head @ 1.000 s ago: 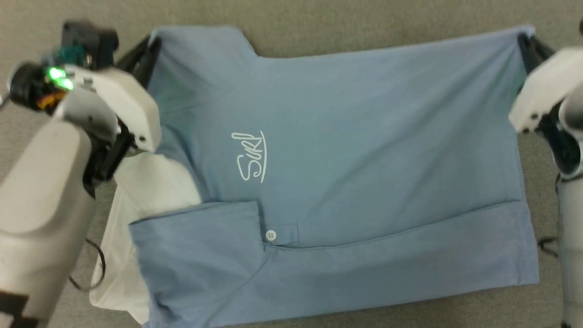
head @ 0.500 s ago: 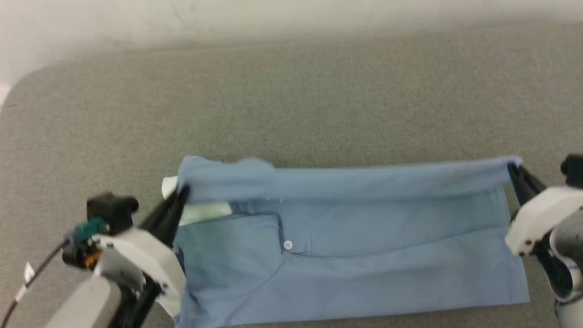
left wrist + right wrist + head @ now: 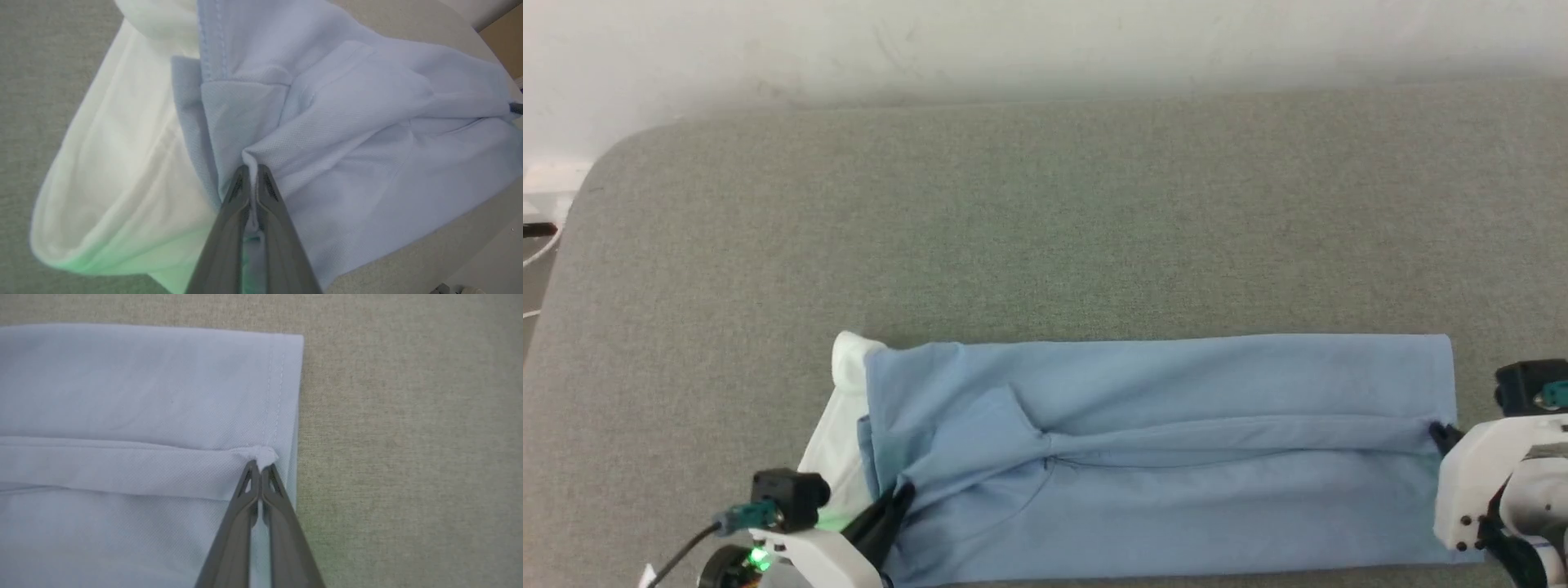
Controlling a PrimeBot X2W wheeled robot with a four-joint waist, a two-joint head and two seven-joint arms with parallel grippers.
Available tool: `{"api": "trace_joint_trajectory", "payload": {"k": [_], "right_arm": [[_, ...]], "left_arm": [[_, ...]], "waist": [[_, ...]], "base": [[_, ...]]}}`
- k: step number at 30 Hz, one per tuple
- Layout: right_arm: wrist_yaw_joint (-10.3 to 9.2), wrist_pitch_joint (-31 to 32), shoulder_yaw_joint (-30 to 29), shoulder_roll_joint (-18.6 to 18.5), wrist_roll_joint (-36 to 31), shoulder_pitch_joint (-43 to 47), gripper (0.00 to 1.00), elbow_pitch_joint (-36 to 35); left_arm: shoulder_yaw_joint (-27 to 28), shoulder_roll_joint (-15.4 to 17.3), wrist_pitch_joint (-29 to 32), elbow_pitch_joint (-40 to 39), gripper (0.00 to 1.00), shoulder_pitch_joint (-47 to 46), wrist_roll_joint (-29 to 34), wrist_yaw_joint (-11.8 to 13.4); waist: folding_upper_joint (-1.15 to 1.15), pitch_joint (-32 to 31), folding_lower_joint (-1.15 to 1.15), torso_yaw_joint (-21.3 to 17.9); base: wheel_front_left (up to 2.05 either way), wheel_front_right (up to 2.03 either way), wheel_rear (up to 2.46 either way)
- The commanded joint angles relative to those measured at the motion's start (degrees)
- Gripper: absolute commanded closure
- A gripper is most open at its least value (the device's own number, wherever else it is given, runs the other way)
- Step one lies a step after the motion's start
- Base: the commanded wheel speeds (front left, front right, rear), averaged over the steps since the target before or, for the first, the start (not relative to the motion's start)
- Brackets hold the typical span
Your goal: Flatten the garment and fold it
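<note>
The garment point(image 3: 1176, 474), a light blue knit shirt, lies folded into a long band across the near part of the grey surface, with white fabric point(image 3: 837, 441) showing at its left end. My left gripper point(image 3: 900, 492) is shut on a pinch of blue cloth point(image 3: 261, 157) at the band's left end, beside the white fabric point(image 3: 122, 171). My right gripper point(image 3: 1436, 433) is shut on a small bunch of cloth point(image 3: 263, 454) at the right hem, where a folded flap point(image 3: 122, 467) crosses the shirt.
The grey padded surface point(image 3: 1045, 229) stretches far beyond the shirt to a pale wall point(image 3: 1013, 41). Its rounded corner point(image 3: 596, 180) is at the left, with cables past it. Bare grey surface point(image 3: 408, 437) lies right of the hem.
Both grippers have carried the shirt's far edge toward me and down over the near part, covering the logo and button. The head camera has tilted up, bringing in the wall.
</note>
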Motion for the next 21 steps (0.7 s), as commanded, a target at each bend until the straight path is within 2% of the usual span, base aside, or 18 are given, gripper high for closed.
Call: {"api": "trace_joint_trajectory", "payload": {"k": [1, 4, 5, 6, 7, 8, 14, 21], "right_arm": [[-0.06, 0.16, 0.23, 0.07, -0.42, 0.17, 1.0, 0.45], [-0.06, 1.2, 1.17, 0.34, -0.25, -0.22, 1.0, 3.03], [-0.06, 1.62, 1.11, 0.57, 0.06, -0.34, 0.96, 3.73], [-0.06, 1.74, 1.21, 0.71, 0.38, -0.43, 0.62, 4.12], [-0.06, 1.75, 1.26, 0.78, 0.68, -0.44, 0.0, 4.33], [-0.06, 1.78, 1.16, 0.8, 1.09, -0.39, 0.0, 4.45], [-0.06, -0.69, -2.04, 2.13, 4.2, 1.34, 0.0, 2.03], [-0.06, -6.9, -4.41, 4.25, 5.18, 6.2, 0.0, -5.13]], "left_arm": [[-0.34, -0.28, 0.04, 0.6, 1.0, -0.01, 0.21, -0.38], [-1.38, -1.2, 0.34, 3.14, 1.0, -0.64, 0.23, -1.18], [-1.49, -1.52, 0.34, 3.88, 1.0, -0.89, 0.16, -1.24], [-1.61, -1.84, 0.24, 4.48, 0.74, -1.12, 0.14, -1.35], [-1.57, -2.24, -0.05, 4.84, 0.04, -1.3, -0.02, -1.42], [-1.48, -2.55, -0.5, 4.89, 0.0, -1.44, -0.13, -1.53], [-0.2, -3.66, -5.84, 3.88, 0.0, -2.15, 1.33, -0.8], [2.31, -5.26, -15.64, 3.93, 0.0, -4.67, 7.93, 4.25]], "waist": [[-0.01, 0.4, 0.0, 0.03], [-0.01, 0.65, 0.0, 0.2], [-0.01, 0.6, 0.0, 0.29], [-0.01, 0.39, 0.0, 0.39], [-0.01, 0.12, 0.0, 0.52], [-0.01, -0.15, 0.0, 0.63], [-0.01, -2.45, 0.0, 1.74], [-0.01, -4.53, 0.0, 2.88]], "base": [[0.0, 0.0, 0.0], [0.0, 0.0, 0.0], [0.0, 0.0, 0.0], [0.0, 0.0, 0.0], [0.0, 0.0, 0.0], [0.0, 0.0, 0.0], [0.0, 0.0, 0.0], [0.0, 0.0, 0.0]]}}
